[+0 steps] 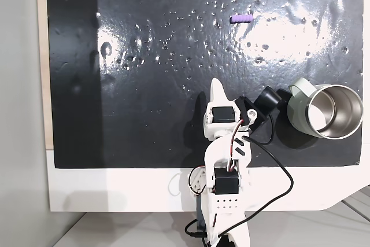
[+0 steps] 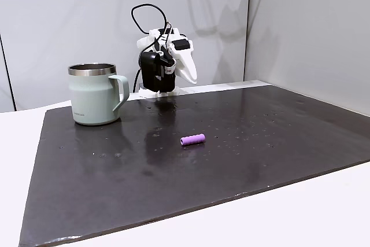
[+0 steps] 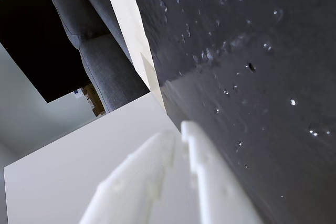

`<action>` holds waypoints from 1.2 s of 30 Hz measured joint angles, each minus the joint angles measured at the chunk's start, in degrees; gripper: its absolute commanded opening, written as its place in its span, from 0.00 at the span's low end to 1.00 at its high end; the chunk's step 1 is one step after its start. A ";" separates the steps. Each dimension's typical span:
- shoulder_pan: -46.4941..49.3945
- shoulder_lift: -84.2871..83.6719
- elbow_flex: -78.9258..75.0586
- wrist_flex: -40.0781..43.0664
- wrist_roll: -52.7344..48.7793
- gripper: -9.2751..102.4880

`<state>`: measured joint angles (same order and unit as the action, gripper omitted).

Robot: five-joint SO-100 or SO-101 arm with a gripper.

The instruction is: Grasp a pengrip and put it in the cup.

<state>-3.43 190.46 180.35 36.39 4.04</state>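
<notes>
Looking at the top-down fixed view first: the gripper (image 1: pixel 217 88) sits tucked close to the arm's base near the bottom edge of the black mat (image 1: pixel 144 85), nothing in it. The pengrip (image 1: pixel 241 18) lies flat near the top of the mat, well apart from the gripper. The cup (image 1: pixel 332 111) stands upright at the right, handle toward the arm, just beside the black camera on the wrist

Side fixed view: gripper (image 2: pixel 191 76) hangs above the far edge of the mat, fingers tilted well forward, pressed together as far as I can tell. Pengrip (image 2: pixel 192 139) is on its side mid-mat, nearer this camera; cup (image 2: pixel 92 95) at the left, empty rim up

Wrist view: white fingers (image 3: pixel 173 177) meet with no gap, so I read the gripper as closed and empty, with wet-looking mat (image 3: pixel 252 51) beyond

My read: the reach hasn't started. Next I need to open the fingers, extend out over the pengrip, line the fingers across its short axis, then drop. It's small and round, so it may roll if nudged
</notes>
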 measured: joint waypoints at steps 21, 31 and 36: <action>1.67 0.00 -2.46 0.00 0.00 0.08; 1.23 -18.02 -18.46 1.05 2.64 0.08; 1.93 -34.28 -32.61 1.14 5.10 0.09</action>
<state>-1.49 156.18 147.74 37.53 9.14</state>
